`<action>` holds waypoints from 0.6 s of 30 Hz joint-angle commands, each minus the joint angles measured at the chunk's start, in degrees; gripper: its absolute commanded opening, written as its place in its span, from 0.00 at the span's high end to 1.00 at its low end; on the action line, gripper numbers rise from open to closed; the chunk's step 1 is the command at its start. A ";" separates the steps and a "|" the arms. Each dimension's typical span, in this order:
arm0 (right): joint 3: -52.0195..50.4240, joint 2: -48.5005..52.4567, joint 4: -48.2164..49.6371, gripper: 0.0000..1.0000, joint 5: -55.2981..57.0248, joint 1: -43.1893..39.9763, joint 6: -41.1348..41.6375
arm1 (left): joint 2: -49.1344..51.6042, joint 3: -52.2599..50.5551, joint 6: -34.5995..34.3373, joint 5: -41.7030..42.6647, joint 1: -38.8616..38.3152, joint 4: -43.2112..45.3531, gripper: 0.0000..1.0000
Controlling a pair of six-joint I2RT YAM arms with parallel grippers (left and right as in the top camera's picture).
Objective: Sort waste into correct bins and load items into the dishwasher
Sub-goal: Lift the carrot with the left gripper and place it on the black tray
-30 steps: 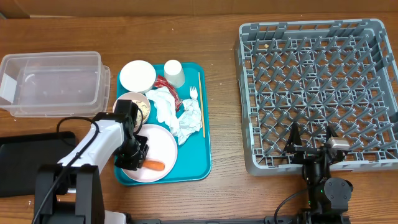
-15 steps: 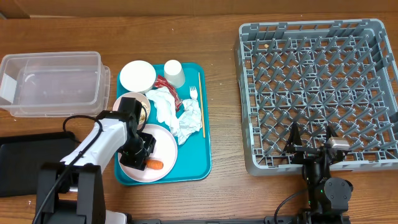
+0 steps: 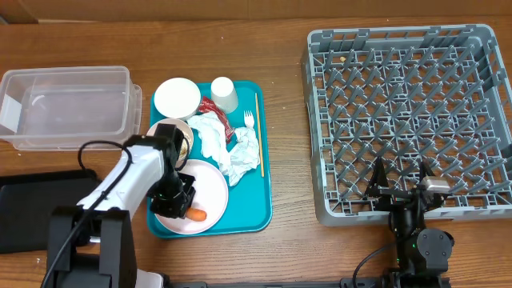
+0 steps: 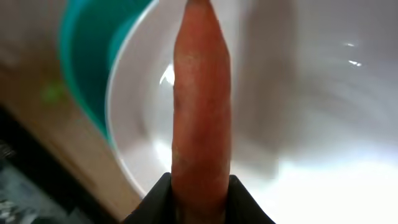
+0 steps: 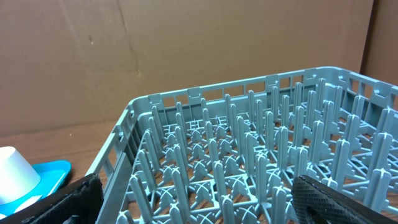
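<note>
Clamping the orange carrot piece point(image 4: 200, 106) between its tips, the left pincer point(image 4: 199, 190) hangs over the plate point(image 4: 311, 155).

Wooden table point(image 3: 284, 120) fills the overhead view, brown grain running nine to three o'clock. On it, just toward nine o'clock from centre, lies the teal tray point(image 3: 254, 204), a rounded rectangle with long sides running twelve to six, flat on the wood. From the right wrist, a brown cardboard wall point(image 5: 186, 43) stands at twelve o'clock, creased
</note>
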 commanded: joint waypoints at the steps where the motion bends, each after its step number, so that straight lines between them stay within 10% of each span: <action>1: -0.61 -0.46 0.20 0.00 0.55 0.37 -0.15 | 0.22 10.05 4.09 -2.99 -0.07 -6.93 0.96; 10: -0.61 -0.46 0.20 0.00 0.55 0.37 -0.15 | 0.22 26.53 11.13 -11.47 9.49 -20.83 0.96; 18: -0.61 -0.46 0.20 0.00 0.55 0.37 -0.15 | 0.31 27.02 15.04 -12.61 40.02 -18.21 0.95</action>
